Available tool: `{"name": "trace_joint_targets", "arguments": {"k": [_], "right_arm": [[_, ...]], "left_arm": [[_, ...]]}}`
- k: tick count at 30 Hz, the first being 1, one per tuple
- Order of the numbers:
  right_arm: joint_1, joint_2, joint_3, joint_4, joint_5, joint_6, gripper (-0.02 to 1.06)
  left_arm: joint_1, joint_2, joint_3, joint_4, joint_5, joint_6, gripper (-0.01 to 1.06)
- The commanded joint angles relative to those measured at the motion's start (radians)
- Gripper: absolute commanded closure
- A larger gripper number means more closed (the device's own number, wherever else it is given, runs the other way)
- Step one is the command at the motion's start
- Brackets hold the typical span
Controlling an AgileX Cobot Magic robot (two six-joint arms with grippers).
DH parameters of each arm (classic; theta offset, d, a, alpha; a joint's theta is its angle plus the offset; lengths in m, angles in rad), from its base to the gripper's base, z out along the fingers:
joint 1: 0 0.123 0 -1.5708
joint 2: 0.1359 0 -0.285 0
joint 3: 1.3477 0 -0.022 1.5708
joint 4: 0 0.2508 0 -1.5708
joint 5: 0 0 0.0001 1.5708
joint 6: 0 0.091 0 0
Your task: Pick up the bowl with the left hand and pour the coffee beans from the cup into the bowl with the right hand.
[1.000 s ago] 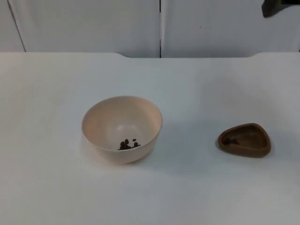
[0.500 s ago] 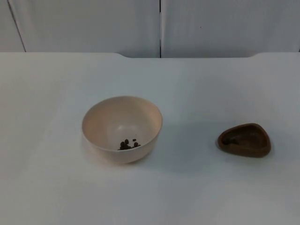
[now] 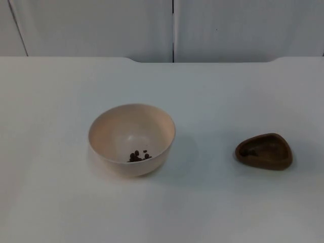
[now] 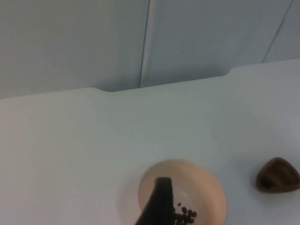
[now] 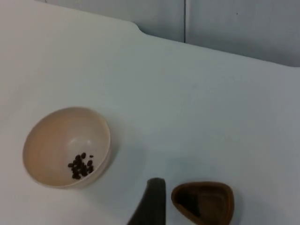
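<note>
Bowl (image 3: 132, 137) sits upright on the white tabletop (image 3: 228, 91), left of centre, with a small pile of coffee beans (image 3: 138, 155) inside. Well apart to its right is the brown cup (image 3: 264, 151). Each wrist view adds one black fingertip, left gripper (image 4: 157, 202) over the bowl, right gripper (image 5: 151, 202) beside the cup; can't tell if fingers are open.
</note>
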Motion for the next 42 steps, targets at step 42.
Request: {"name": "trace_joint_targets", "arguments": {"k": [42], "right_arm": [[0.006, -0.927, 0.441, 0.258, 0.311, -0.389, 0.27]], "left_arm": [[0.002, -0.667, 0.266, 0.088, 0.316, -0.005, 0.28]]}}
